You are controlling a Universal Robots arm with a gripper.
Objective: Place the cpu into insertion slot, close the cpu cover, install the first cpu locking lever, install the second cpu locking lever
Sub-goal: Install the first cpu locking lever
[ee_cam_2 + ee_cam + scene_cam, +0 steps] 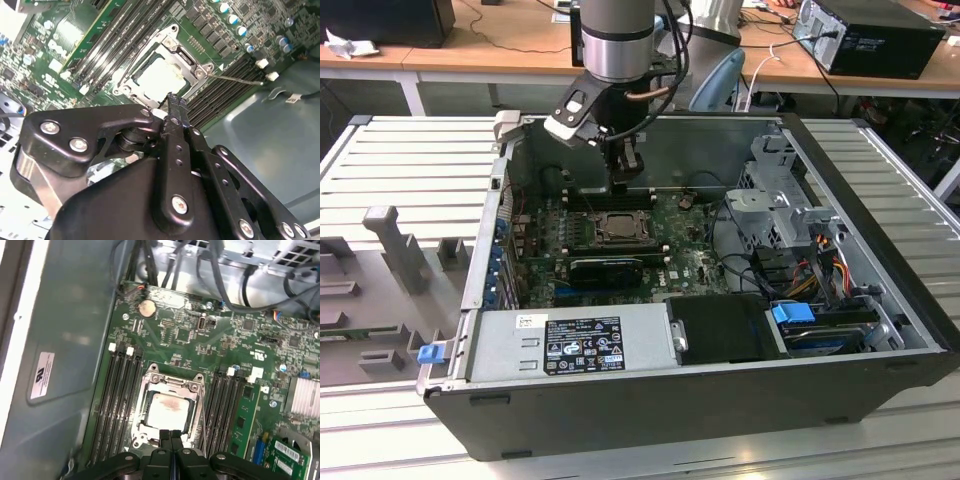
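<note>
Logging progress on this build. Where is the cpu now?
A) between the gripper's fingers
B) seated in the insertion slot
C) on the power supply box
B: in the first wrist view the cpu lies in the insertion slot, its pale face framed by the cpu cover.

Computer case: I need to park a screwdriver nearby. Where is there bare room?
Bare: the ribbed table on the exterior view's right of the case, and the flat top of the power supply. Crowded: the motherboard around the insertion slot, under the gripper, and the cabled drive cage.
</note>
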